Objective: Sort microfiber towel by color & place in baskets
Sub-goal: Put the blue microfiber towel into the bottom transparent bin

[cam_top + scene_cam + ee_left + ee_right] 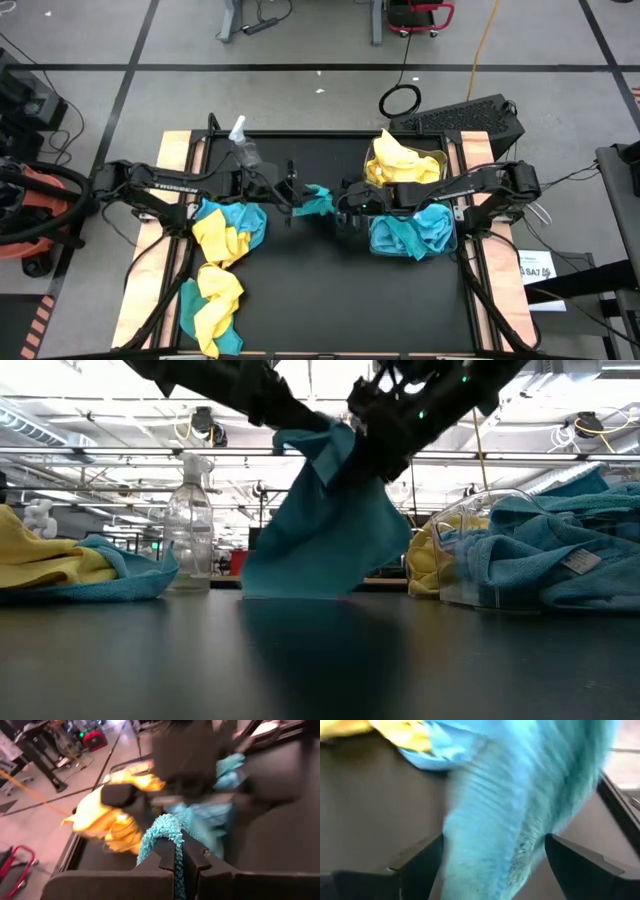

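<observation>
A teal microfiber towel (318, 201) hangs between my two grippers over the middle of the table. My left gripper (297, 196) is shut on it. My right gripper (492, 865) is open; its fingers stand on either side of the hanging towel (505, 820), and I cannot tell whether they touch it. Two clear baskets sit by the right edge. The far one (436, 156) holds yellow towels and the near one (452, 240) holds teal towels. A mixed pile of yellow and teal towels (228, 232) lies on the left. My left gripper pinches the teal towel between its two fingers at a bunched upper fold (167, 827), coming level from the table's left. The towel (325, 525) hangs below the fingers, spread wide. Its lower edge (300, 592) reaches table level; whether it rests there I cannot tell.
A clear spray bottle (241, 141) stands at the far left of the table. More yellow and teal towels (212, 305) lie toward the near left corner. The dark table top (340, 300) is bare in the near middle.
</observation>
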`<state>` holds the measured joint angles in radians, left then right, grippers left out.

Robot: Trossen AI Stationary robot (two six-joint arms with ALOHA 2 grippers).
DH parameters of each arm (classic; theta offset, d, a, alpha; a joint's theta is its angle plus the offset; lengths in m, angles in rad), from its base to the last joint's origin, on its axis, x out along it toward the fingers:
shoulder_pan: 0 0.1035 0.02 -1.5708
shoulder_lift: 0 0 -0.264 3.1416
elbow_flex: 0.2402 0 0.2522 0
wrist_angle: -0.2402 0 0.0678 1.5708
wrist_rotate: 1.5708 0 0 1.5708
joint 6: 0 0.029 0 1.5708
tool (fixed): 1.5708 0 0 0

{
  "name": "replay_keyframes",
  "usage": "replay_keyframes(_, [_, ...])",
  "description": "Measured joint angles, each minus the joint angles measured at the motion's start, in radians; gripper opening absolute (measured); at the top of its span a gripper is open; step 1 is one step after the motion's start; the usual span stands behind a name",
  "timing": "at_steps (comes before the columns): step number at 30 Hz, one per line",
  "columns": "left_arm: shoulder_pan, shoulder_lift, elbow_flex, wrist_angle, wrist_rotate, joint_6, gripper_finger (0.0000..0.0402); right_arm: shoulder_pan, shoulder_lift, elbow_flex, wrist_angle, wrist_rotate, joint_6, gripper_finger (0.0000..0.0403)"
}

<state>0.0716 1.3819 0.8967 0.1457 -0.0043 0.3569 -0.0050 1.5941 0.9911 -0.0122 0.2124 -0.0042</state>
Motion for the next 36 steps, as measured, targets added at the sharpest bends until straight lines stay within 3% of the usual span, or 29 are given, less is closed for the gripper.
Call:
replay_keyframes(7, [-0.056, 0.000, 0.000, 0.014, 0.025, 0.026, 0.0002, -0.024, 0.061, 0.000, 0.117, 0.028, 0.010, 0.0335])
replay_keyframes(10, [-0.078, 0.000, 0.000, 0.030, 0.030, 0.027, 0.0002, -0.028, 0.084, 0.000, 0.156, 0.026, 0.004, 0.0302])
replay_keyframes(13, [-0.101, 0.000, 0.000, 0.035, 0.030, 0.045, 0.0002, -0.028, 0.091, -0.001, 0.174, 0.024, -0.014, 0.0231])
replay_keyframes(18, [-0.133, 0.000, 0.000, 0.063, 0.030, 0.052, 0.0003, -0.028, 0.090, 0.000, 0.181, 0.017, -0.046, 0.0053])
replay_keyframes(20, [-0.144, 0.000, 0.000, 0.074, 0.029, 0.051, 0.0010, -0.028, 0.085, 0.000, 0.177, 0.013, -0.069, 0.0017])
replay_keyframes(27, [-0.192, 0.000, 0.000, 0.065, 0.008, 0.051, 0.0082, -0.017, 0.000, 0.000, 0.087, 0.024, -0.071, 0.0004])
replay_keyframes(36, [-0.235, 0.000, 0.000, -0.022, -0.023, -0.006, 0.0227, 0.014, -0.295, 0.000, -0.217, 0.030, -0.007, 0.0001])
